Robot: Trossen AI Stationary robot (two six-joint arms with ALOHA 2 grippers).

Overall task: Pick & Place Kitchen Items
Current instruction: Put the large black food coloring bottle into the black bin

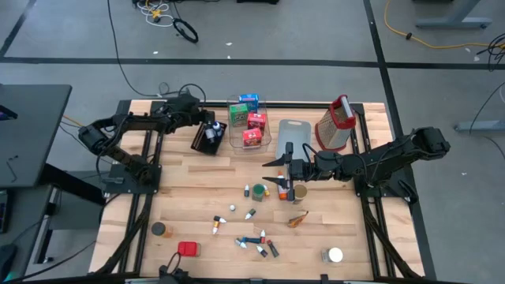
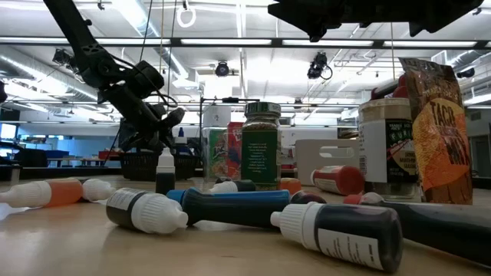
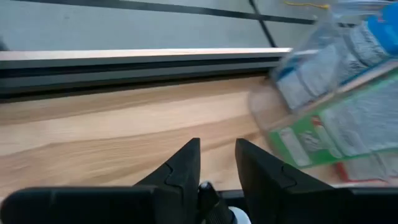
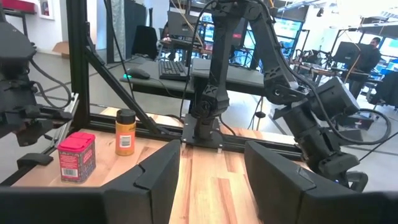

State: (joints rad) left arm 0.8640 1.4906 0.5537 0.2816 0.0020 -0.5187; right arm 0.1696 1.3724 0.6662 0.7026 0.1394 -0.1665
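Left hand (image 3: 217, 165) low over black bin (image 1: 207, 139), fingers narrowly apart; right hand (image 1: 286, 167) spread mid-table.

The worktop (image 1: 197, 209) is pale wood planks with a smooth, satin finish. The grater (image 1: 334, 126) looks like shiny perforated metal. The small bottles (image 2: 146, 211) are glossy plastic with paper labels. The tray (image 1: 266, 136) holding the boxes is clear plastic. Both arms' fingers (image 4: 155, 171) are matt black plastic.
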